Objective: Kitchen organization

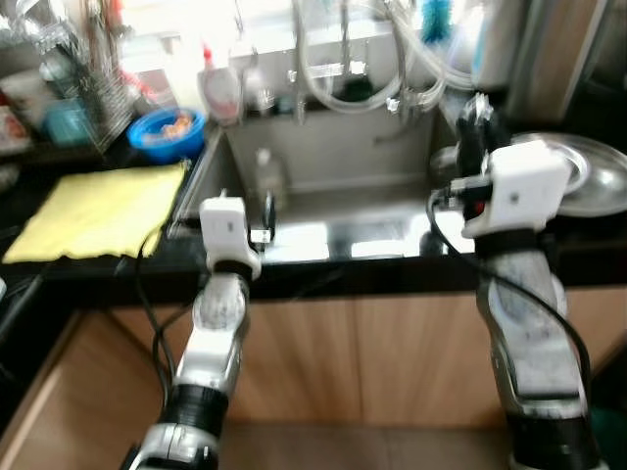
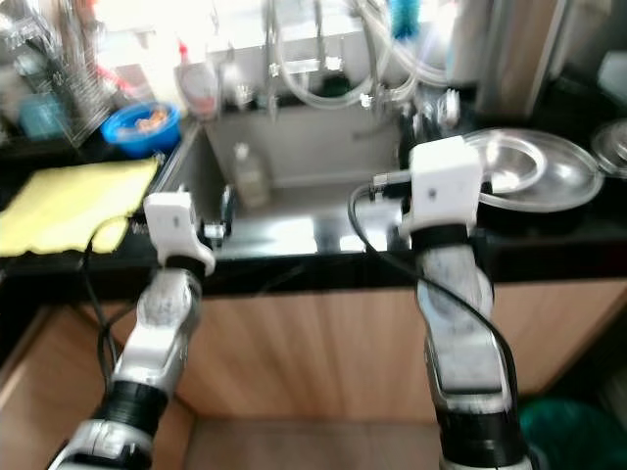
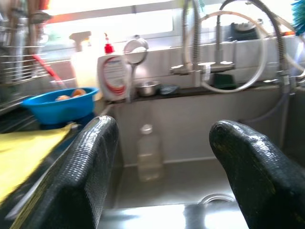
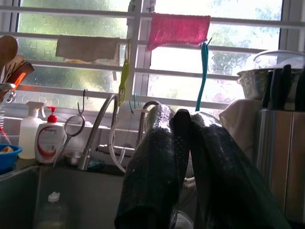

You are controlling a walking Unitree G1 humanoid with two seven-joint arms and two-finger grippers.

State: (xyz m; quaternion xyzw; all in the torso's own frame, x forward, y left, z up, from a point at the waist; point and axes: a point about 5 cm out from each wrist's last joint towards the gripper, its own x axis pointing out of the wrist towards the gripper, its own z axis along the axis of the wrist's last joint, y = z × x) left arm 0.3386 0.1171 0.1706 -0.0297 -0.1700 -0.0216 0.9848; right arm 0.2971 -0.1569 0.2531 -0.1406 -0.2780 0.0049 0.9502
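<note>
My left gripper [image 1: 265, 219] hangs open over the near rim of the steel sink [image 1: 323, 201], with nothing between its fingers [image 3: 90, 157]. Beyond it, a clear plastic bottle [image 3: 148, 152] stands upright against the sink's back wall. My right gripper [image 1: 477, 119] is raised above the sink's right corner, close to the tap hoses [image 1: 392, 93]. Its two fingers [image 4: 152, 162] are pressed together and shut, and I see nothing held between them. A round steel plate [image 2: 534, 166] lies on the dark counter just to the right of that arm.
A yellow cloth [image 1: 98, 211] is spread on the counter left of the sink, with a blue bowl [image 1: 168, 132] of food behind it. A soap dispenser [image 3: 113, 76] and a spray bottle stand on the sill. A dish rack [image 1: 69, 88] is at far left. A knife block [image 4: 281, 157] stands to the right.
</note>
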